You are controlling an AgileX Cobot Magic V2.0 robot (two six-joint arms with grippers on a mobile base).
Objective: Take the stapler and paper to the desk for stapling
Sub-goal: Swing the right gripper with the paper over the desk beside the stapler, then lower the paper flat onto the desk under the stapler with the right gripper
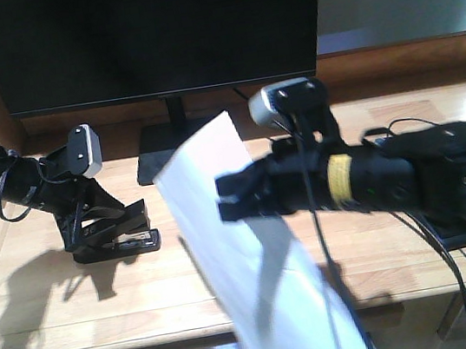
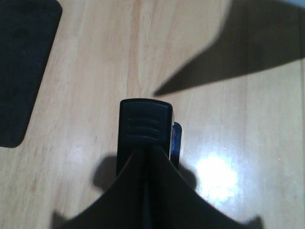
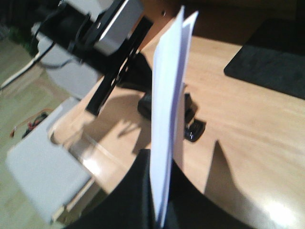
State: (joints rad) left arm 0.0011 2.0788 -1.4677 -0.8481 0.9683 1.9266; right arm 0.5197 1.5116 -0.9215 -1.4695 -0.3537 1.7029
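1 stapler (image 1: 127, 239), 1 paper (image 1: 259, 258), 1 desk (image 1: 61, 316), 1 monitor (image 1: 150, 33) — 2 arms: left arm (image 1: 15, 185), right arm (image 1: 395, 175).

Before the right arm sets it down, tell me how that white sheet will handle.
Probably floppy: the paper looks thin, with long ends unsupported beyond the right gripper. Likely very light, so it may slide on the glossy desk once released.

desk (image 2: 95, 71): glossy light wood | paper (image 1: 209, 187): matt white | stapler (image 1: 133, 240): black plastic
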